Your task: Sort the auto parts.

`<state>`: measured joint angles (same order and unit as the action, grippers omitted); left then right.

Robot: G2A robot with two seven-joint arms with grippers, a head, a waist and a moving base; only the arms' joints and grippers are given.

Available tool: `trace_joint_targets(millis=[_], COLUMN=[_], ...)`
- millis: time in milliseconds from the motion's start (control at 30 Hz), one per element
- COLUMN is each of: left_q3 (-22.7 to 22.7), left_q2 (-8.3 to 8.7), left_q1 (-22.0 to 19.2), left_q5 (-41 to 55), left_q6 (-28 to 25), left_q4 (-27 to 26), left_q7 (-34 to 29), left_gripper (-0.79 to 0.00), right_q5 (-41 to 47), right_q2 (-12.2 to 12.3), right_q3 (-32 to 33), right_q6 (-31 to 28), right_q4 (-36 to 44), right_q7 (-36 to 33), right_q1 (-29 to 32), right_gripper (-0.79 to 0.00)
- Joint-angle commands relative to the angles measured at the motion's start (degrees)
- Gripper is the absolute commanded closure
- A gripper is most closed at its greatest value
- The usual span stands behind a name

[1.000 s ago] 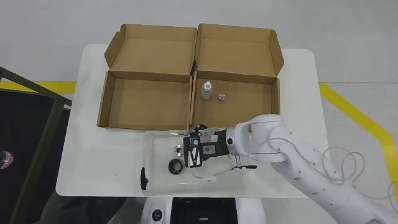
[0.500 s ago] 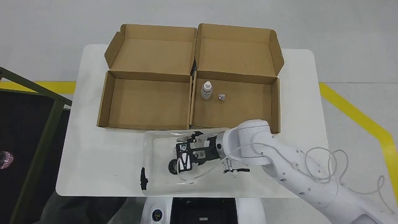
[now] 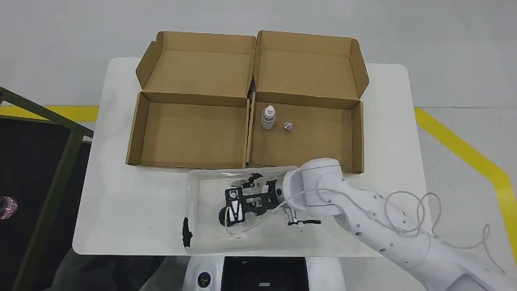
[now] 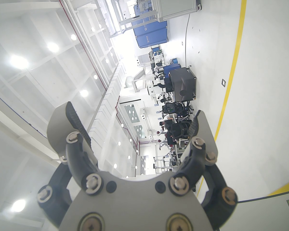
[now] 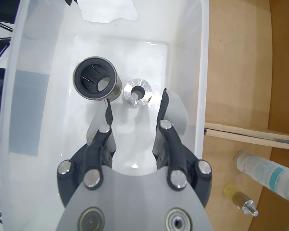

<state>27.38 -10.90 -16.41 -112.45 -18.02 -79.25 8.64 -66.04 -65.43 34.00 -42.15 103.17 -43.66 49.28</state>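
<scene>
Parts in your clear bin (image 5: 202,49) number two: a steel sleeve with a dark bore (image 5: 96,79) and, just beside it, a small silver bushing (image 5: 137,93), both standing on end on the bin floor. Your right hand (image 5: 136,106) is above the bin, on its way down, with its fingers spread and nothing between them. The fingertips are still well above the sleeve and the bushing, so the bushing lies below and beyond the tips.

From above, you see the bin at the near edge of the white surface (image 3: 113,170), with two open cardboard boxes behind it. The left box (image 3: 190,133) shows bare cardboard. The right box (image 3: 323,133) holds a small white bottle (image 3: 267,117) and a little yellow-and-silver part (image 3: 287,127) close together.

Your left hand (image 4: 133,118) is open too, gripping nothing, and is aimed out at the hall.
</scene>
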Motion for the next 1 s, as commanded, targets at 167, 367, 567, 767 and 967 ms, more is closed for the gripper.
trace_joint_targets(millis=[167, 367, 567, 767, 967], left_q3=[0.0, 0.0, 0.0, 0.0, 0.0], left_q2=[0.00, 0.00, 0.00, 0.00, 0.00], left_q1=[0.0, 0.0, 0.0, 0.0, 0.0], left_q5=[0.0, 0.0, 0.0, 0.0, 0.0], left_q6=[0.0, 0.0, 0.0, 0.0, 0.0], left_q4=[0.0, 0.0, 0.0, 0.0, 0.0], left_q7=[0.0, 0.0, 0.0, 0.0, 0.0], left_gripper=[-0.785, -0.785, -0.785, -0.785, -0.785], right_q5=[-0.9, -1.0, -1.0, -1.3, -1.4], right_q2=[-1.1, -2.0, -3.2, -4.5, -5.7], right_q3=[-1.7, -3.0, -4.5, -6.1, -7.3], right_q6=[1.0, 1.5, 1.8, 2.3, 2.6], right_q4=[-2.0, -3.5, -4.9, -6.9, -9.1], right_q7=[-1.2, -1.1, -1.1, -1.2, -1.2], right_q1=[-1.4, -2.1, -3.1, -4.2, -5.0], right_gripper=[-0.360, -0.366, -0.376, -0.382, -0.379])
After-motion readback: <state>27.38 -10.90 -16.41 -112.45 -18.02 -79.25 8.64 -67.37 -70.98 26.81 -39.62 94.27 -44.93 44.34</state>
